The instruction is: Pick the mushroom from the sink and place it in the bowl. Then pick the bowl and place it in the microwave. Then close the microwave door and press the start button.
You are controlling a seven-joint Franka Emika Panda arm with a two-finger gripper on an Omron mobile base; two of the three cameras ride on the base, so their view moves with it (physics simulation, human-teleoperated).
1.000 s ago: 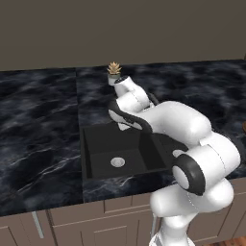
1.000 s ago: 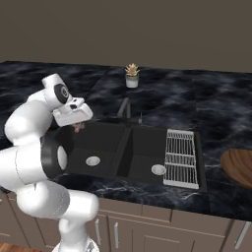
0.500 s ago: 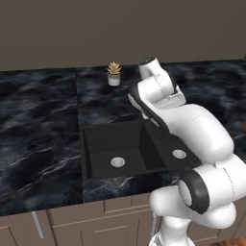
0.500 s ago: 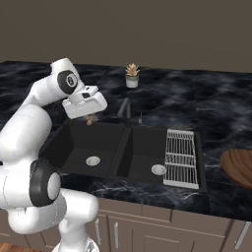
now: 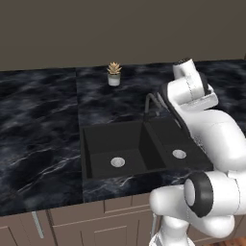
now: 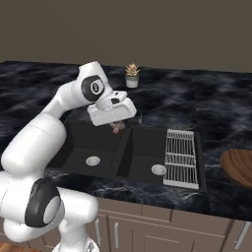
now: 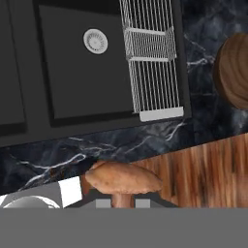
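Orange-tan, with a reddish-brown stem, the mushroom (image 7: 123, 179) is seen clamped between the fingers (image 6: 117, 128), which are drawn in narrow around its stem; in the hand view its cap sits at the bottom of the frame, close to the camera. In the right base view the mushroom (image 6: 117, 127) is seen as a small pinkish lump under the white hand, held in the air above the divider of the sink (image 6: 74, 135). Compared with a second ago, the hand has been raised out of the left basin and swung toward the right basin, and the fingers have stayed closed on the mushroom throughout.

Relative to the sink, the other things are placed as follows. A round silver drain (image 6: 93, 161) lies on the floor of the left basin and a second drain (image 6: 158, 170) on the floor of the right basin. A white wire rack (image 6: 181, 157) is laid along the right side of the sink. The dark curved faucet (image 5: 153, 103) rises behind the sink's middle. The bowl (image 6: 237, 167), dark brown and wood-like, rests on the black marbled surface (image 6: 216, 110) to the right of the sink, beyond the rack, and is cut off by the frame edge. A small potted plant (image 6: 131, 75) stands on the surface well behind the sink, near the wall.
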